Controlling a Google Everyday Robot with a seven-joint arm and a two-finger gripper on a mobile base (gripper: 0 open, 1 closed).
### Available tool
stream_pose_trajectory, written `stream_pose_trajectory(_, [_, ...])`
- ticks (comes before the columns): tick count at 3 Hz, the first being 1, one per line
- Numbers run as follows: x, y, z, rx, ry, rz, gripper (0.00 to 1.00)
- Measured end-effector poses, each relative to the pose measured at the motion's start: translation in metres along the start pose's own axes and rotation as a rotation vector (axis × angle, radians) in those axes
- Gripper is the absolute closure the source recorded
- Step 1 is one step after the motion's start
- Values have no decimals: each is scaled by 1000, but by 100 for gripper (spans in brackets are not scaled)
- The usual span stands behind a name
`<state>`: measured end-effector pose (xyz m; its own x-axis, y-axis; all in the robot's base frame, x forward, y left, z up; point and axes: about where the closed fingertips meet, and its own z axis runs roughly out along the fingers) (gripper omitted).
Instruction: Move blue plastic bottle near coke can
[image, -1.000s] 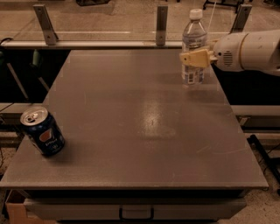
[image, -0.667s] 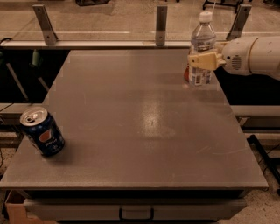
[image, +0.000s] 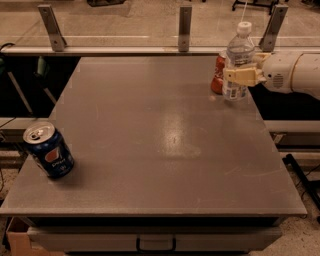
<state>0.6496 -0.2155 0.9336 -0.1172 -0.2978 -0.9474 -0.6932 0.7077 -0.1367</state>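
The blue plastic bottle, clear with a white cap, stands upright at the table's far right. My gripper reaches in from the right on its white arm and is shut on the bottle at label height. The coke can, red, stands right beside the bottle on its left, partly hidden behind it. Bottle and can look to be touching or nearly so.
A blue Pepsi can stands upright near the grey table's front left edge. A rail with metal posts runs along the table's far edge. The right table edge lies just beside the bottle.
My gripper has carried the bottle a little to the right along the far edge. The red can now shows to the bottle's left.
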Motion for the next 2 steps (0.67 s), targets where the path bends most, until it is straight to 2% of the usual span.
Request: stream_pose_trajectory(2, [22,-20,10,-69,-72,-35,100])
